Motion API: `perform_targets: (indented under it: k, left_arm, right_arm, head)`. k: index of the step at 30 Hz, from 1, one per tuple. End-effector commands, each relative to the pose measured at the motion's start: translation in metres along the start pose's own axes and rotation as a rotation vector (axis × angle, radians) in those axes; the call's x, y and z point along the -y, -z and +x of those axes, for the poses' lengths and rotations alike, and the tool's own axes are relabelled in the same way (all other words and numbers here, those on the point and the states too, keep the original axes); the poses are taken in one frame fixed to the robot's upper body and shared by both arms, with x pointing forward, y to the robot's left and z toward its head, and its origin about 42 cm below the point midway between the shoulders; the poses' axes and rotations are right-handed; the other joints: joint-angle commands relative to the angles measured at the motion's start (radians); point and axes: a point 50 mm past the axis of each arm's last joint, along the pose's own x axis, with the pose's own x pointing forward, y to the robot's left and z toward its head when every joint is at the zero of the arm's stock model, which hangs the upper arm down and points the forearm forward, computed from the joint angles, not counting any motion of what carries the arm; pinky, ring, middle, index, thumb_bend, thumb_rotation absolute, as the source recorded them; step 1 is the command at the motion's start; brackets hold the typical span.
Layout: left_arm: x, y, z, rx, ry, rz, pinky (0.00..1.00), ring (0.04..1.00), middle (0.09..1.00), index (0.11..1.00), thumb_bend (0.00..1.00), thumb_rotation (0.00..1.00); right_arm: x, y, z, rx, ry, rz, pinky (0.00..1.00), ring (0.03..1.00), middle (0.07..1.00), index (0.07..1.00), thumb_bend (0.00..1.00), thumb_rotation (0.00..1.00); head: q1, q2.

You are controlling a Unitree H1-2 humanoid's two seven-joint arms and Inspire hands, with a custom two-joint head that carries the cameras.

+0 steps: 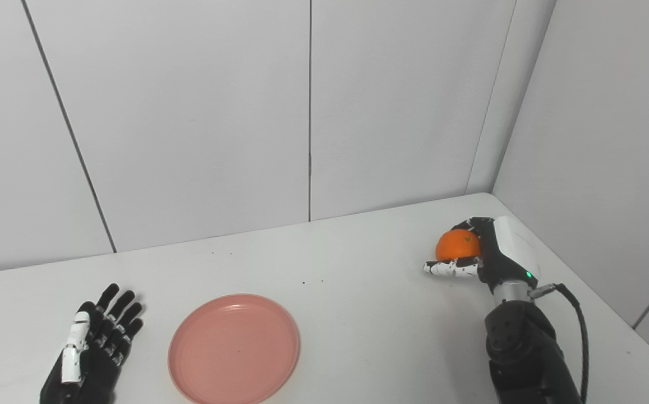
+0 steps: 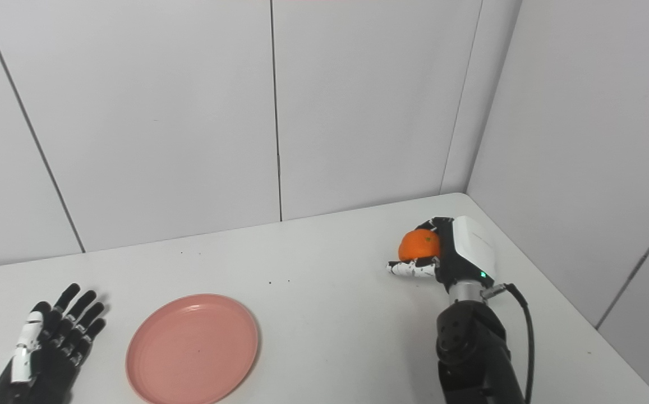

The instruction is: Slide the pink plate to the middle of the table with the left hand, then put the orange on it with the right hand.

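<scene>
Orange [image 1: 457, 245], bright and round, sits in the right hand [image 1: 484, 252] near the far right corner of the white tabletop [image 1: 358, 292]. Fingers [image 1: 473, 224] curl over its far side, white thumb [image 1: 450, 268] lies beneath it; the hand is clasped around the fruit. Whether the orange is clear of the surface or resting on it cannot be told.

Pink plate [image 1: 234, 348] lies flat near the front edge, left of the middle, well apart from the orange.

Left hand [image 1: 91, 348] rests near the front left corner, just beside the plate but not touching it, palm up, fingers spread, holding nothing.

A small green light shows at the right wrist. No readable writing or labels anywhere.
</scene>
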Motion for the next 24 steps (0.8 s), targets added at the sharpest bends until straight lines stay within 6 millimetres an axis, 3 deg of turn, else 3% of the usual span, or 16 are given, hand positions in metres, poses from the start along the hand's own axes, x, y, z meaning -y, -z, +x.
perform_targets:
  k: [1,9,15,21,24]
  left_arm:
    - [0.001,0.012,-0.005,-0.071,-0.02,-0.021,0.99,0.956,0.953,0.948,0.3,1.0]
    - [0.007,0.016,-0.008,-0.059,-0.004,-0.005,0.98,0.952,0.954,0.948,0.3,1.0]
    - [0.015,0.023,-0.008,-0.052,0.0,0.017,0.95,0.934,0.937,0.927,0.34,1.0]
    - [0.035,0.026,-0.01,-0.055,-0.004,0.044,0.94,0.927,0.931,0.917,0.36,1.0]
    - [0.046,0.027,-0.01,-0.054,-0.014,0.061,0.93,0.919,0.924,0.908,0.36,1.0]
  right_arm:
    - [0.018,-0.032,0.005,0.1,0.074,0.021,0.28,0.357,0.437,0.483,0.52,0.13]
    - [0.012,-0.068,-0.006,0.208,0.046,0.043,0.29,0.37,0.437,0.483,0.52,0.13]
    - [-0.005,-0.098,-0.016,0.287,-0.032,0.058,0.29,0.374,0.444,0.483,0.52,0.13]
    - [-0.022,-0.117,-0.025,0.367,-0.117,0.066,0.28,0.36,0.438,0.484,0.52,0.13]
    - [-0.033,-0.128,-0.03,0.397,-0.156,0.077,0.28,0.36,0.442,0.484,0.52,0.13]
  head:
    - [0.014,0.003]
    - [0.078,0.013]
    - [0.14,0.021]
    - [0.294,0.047]
    - [0.336,0.055]
